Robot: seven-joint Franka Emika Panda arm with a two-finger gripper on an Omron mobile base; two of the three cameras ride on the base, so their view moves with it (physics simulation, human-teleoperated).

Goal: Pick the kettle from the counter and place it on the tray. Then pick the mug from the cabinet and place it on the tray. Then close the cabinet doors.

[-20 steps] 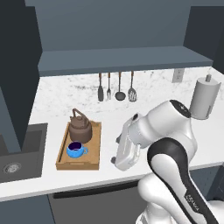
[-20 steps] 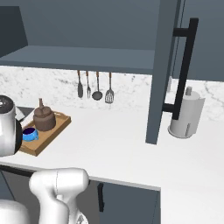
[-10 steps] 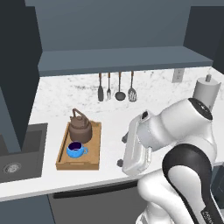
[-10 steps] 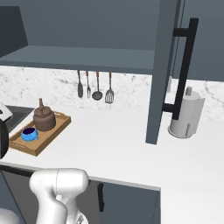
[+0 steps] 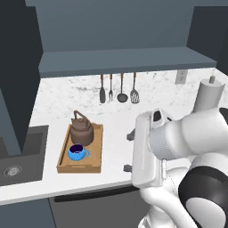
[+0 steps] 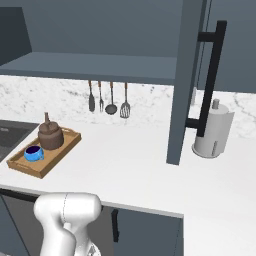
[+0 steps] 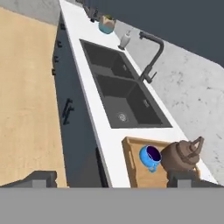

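The squat dark-brown kettle (image 5: 82, 130) and the small bright-blue mug (image 5: 77, 152) are both found inside the shallow light-brown wooden tray (image 5: 98, 149), the kettle toward the tray's back end and the mug toward its front end, just beside each other. The tray rests on the white speckled counter (image 6: 130, 160), close to the front edge and beside the dark inset sink (image 7: 120, 96).

What is left of the task, as judged from this, is the cabinet doors. The right door, a tall flat dark blue-grey panel (image 6: 186, 75), is seen standing open over the counter, with its long vertical black bar handle (image 6: 210, 80) facing outward. Such a panel is expected to be stiff and to swing on its hinge with little resistance; it is probably best pushed flat on its free edge or taken by the bar near its middle. The bar looks smooth, so some slipping may be expected. The left door (image 5: 18, 80) is seen at the left side, also open.

The white arm is folded low in front of the counter, with the hand turned toward the sink side. In the hand view the dark finger tips of the gripper (image 7: 109, 178) are set wide apart, and nothing is held between them.
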